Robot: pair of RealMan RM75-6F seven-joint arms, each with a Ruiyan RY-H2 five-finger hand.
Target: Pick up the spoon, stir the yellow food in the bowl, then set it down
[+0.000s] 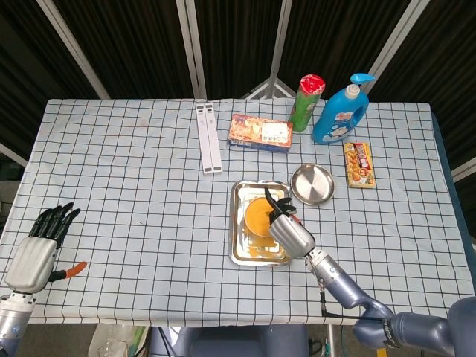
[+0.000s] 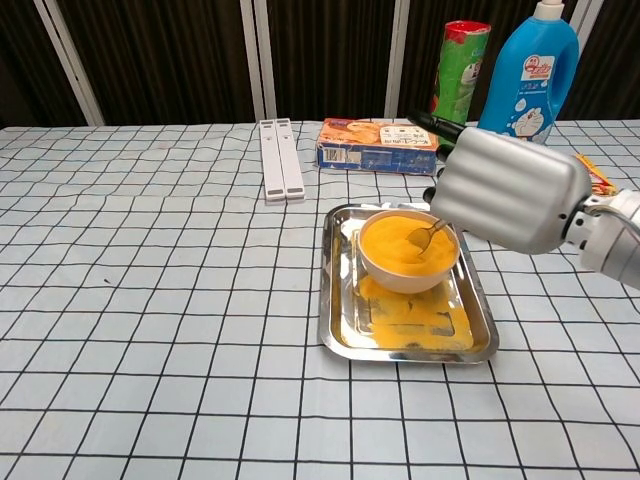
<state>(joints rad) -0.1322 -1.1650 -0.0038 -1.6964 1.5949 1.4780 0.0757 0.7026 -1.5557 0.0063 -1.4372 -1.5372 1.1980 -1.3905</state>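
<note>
holding the spoon point(image 2: 424, 236) over the bowl point(image 2: 408, 271), the right hand point(image 2: 505, 187) sits just to the right of the metal tray point(image 2: 405, 343), its silver back turned to the chest camera and its dark fingers point(image 2: 432, 124) pointing away toward the far items. the fingers are curled around the spoon's handle, which is mostly hidden behind the hand; only the lower part of the spoon shows, slanting down and left with its tip dipped into the yellow food point(image 2: 400, 244) on the right side of the bowl. the bowl is white, filled nearly to the rim, and stands in the far half of the tray, with a yellow smear of the same food on the tray floor in front of it.

in the head view the left hand point(image 1: 39, 248) lies at the near left corner of the checked tablecloth point(image 1: 134, 201), well apart from the tray, holding nothing, its black fingers straight and slightly spread. its orange thumb sticks out to the side.

behind the tray lies a flat snack box point(image 2: 377, 145), with a green canister point(image 2: 459, 59) and a blue detergent bottle point(image 2: 531, 64) further right. a white pair of bars point(image 2: 278, 159) lies to the left of the box. a small round metal dish point(image 1: 312, 184) sits just right of the tray's far corner, and a yellow-and-red packet point(image 1: 358, 164) lies beyond it.
</note>
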